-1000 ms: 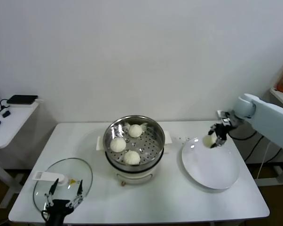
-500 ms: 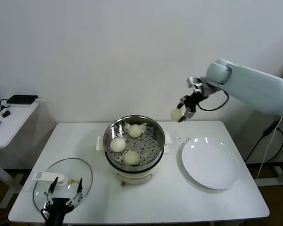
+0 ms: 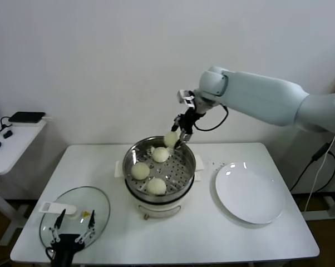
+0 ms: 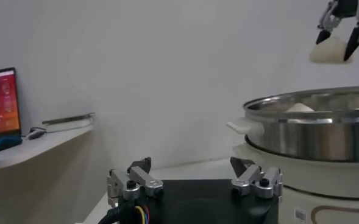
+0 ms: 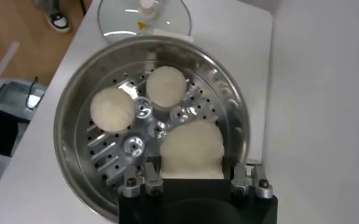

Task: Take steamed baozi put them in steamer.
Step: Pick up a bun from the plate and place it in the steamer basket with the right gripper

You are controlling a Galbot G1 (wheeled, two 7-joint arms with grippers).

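Above steamer (image 3: 159, 164): right gripper (image 3: 178, 135), baozi (image 3: 171, 138).

The right gripper (image 5: 190, 176) holds a white bun (image 5: 191, 148) tight between its two fingers (image 5: 149, 179). Under it sits the shiny steamer (image 5: 75, 97) with little holes in its bottom. Three more buns (image 5: 112, 109) lie inside, near each other. A glass lid (image 5: 144, 13) rests on the table beyond.

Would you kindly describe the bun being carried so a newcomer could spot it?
Find the steel steamer mid-table. Above its far rim, the right gripper holds one baozi in its jaws. The other three buns lie inside the basket; this one hangs in the air.
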